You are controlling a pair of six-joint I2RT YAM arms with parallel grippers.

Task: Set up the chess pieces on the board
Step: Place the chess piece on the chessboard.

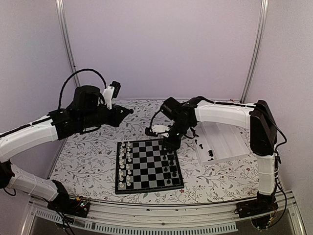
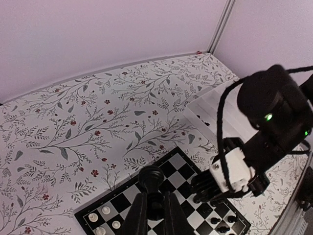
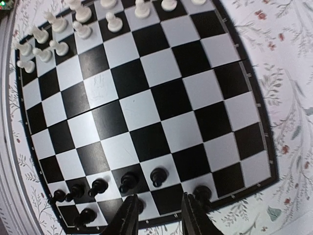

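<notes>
The board [image 1: 146,169] lies in the middle of the table, with white chessmen [image 1: 124,164] along its left side and several black chess pieces [image 1: 170,167] along its right. My right gripper [image 1: 171,143] hangs low over the board's far right corner. Its jaws [image 3: 159,218] are open over an empty black edge square of the board [image 3: 161,98], and a black piece [image 3: 203,194] stands just outside its right finger. My left gripper [image 2: 154,198] is shut on a black piece [image 2: 151,178]. It is raised behind the board's far left corner [image 1: 126,111].
A white ridged tray [image 1: 222,139] sits right of the board with a few black pieces [image 1: 209,152] in it. Metal frame posts [image 1: 66,44] stand at the back corners against the walls. The right arm's wrist [image 2: 234,169] shows in the left wrist view.
</notes>
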